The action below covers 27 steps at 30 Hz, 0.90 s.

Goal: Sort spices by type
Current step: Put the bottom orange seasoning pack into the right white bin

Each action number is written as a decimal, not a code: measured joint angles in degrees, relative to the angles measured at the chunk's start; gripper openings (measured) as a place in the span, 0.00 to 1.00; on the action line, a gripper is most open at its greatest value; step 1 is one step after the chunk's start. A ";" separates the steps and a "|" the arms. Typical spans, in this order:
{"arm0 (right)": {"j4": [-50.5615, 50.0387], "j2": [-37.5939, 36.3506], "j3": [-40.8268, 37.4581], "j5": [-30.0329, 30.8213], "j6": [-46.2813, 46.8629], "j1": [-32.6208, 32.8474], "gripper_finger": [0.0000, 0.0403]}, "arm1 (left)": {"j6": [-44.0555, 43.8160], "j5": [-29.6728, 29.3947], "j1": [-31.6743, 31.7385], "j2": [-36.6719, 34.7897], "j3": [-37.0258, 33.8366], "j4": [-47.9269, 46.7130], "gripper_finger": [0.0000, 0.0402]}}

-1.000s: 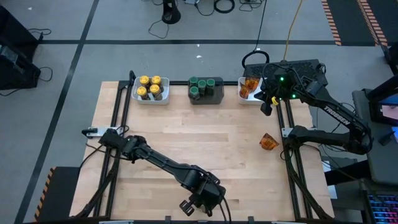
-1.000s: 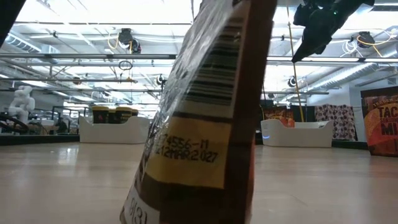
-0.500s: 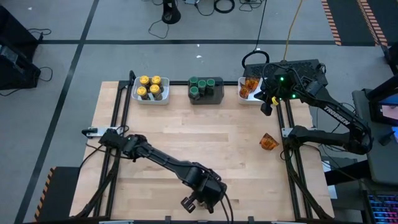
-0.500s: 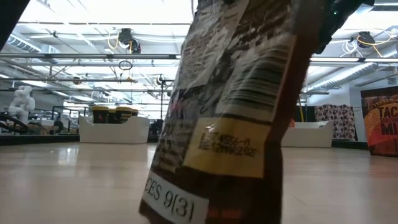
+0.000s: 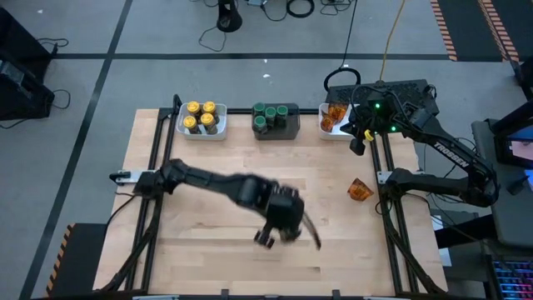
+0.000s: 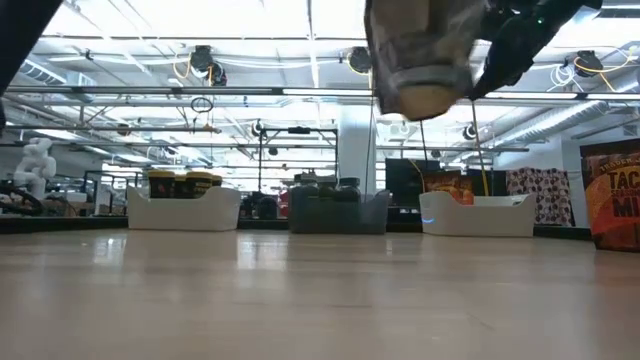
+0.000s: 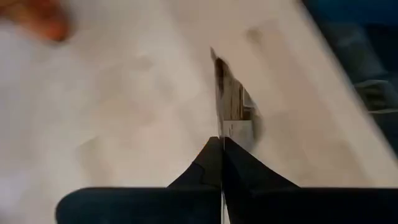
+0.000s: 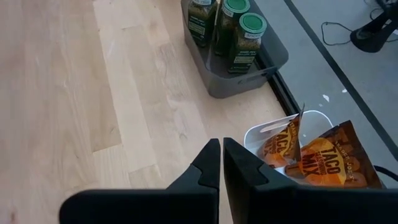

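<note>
The left tool [image 5: 268, 239] is clenched on a spice packet [image 7: 231, 102], lifted clear of the counter [image 5: 216, 179], well in front of the dark grey bin [image 5: 276, 127] of green-lidded jars [image 5: 271, 112]. The right tool [image 5: 356, 147], pinched shut and empty, hangs beside the white bin [image 5: 324, 129] right of it, holding packets [image 8: 323, 158]. Another packet [image 5: 360, 189] lies near the counter's right edge.

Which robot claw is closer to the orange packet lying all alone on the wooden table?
The right claw. It hangs just beyond the loose orange crinkly packet, by the white bin. The left claw is farther off, mid-table, holding another packet.
</note>
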 joint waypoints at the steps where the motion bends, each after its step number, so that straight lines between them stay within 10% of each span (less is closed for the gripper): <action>1: -0.06 0.00 0.00 0.02 0.02 0.00 0.00 | -0.21 -1.02 1.31 -0.28 0.01 -0.12 0.00; 27: -3.39 0.00 0.00 0.31 0.83 -0.01 0.00 | 44.01 2.14 28.36 -0.34 -0.09 15.89 0.00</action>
